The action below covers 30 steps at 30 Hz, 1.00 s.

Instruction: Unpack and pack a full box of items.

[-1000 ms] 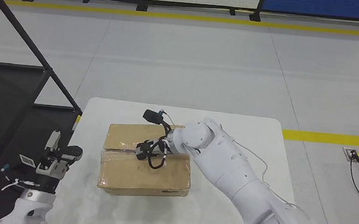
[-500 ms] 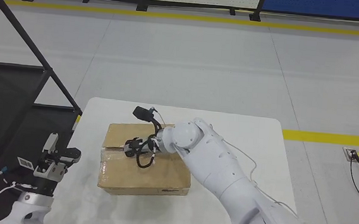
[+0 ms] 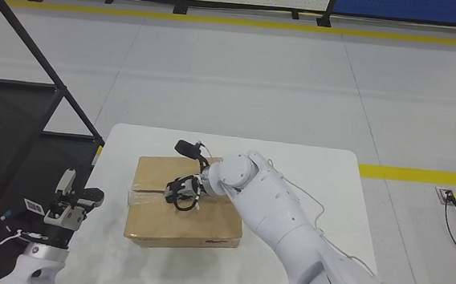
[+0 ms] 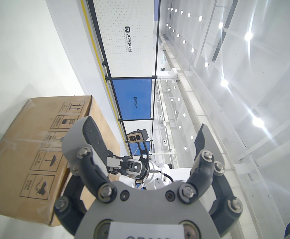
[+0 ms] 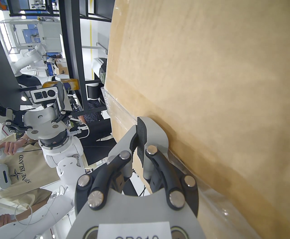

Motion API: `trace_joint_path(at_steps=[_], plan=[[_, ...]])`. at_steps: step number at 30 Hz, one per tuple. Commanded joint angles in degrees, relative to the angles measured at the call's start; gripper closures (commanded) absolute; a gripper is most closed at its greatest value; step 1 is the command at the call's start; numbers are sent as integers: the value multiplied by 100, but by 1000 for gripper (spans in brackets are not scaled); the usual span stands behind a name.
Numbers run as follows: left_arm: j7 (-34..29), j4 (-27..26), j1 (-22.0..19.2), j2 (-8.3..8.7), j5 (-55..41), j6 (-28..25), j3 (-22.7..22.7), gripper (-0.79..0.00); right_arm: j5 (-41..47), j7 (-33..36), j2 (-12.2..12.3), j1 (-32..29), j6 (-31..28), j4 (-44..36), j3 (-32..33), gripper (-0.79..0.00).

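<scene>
A closed cardboard box (image 3: 206,221) sits on the white table (image 3: 313,181), with clear tape along its top seam (image 3: 228,197). My right gripper (image 3: 174,192) is shut with nothing held, and its fingertips (image 5: 141,133) rest against the taped seam (image 5: 117,113) near the box's left end. My left gripper (image 3: 86,199) hangs open and empty off the table's left edge, apart from the box. In the left wrist view it (image 4: 147,138) points past the box's printed side (image 4: 45,147) toward the right arm's gripper (image 4: 124,165).
A black metal frame (image 3: 53,112) stands left of the table, close to the left arm. Bare table surface lies to the right of the box and behind it. The grey floor with a yellow line (image 3: 419,175) surrounds the table.
The right gripper slid left along the taped seam, then came back a little to the right. The left arm shifted slightly downward.
</scene>
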Motion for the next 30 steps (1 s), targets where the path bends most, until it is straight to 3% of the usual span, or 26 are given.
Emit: trace_joint_path(at_steps=[1,21,30], plan=[[-6,-4,-23,1,21,21,11,-785,6,27,25,12,-45,71,40,0],[-106,-10,-297,9,300,232,242,-785,-169,179,485,-4,-276,199,397,0],[-106,13,-384,9,385,289,334,-785,-258,300,735,-174,-348,-115,561,0]])
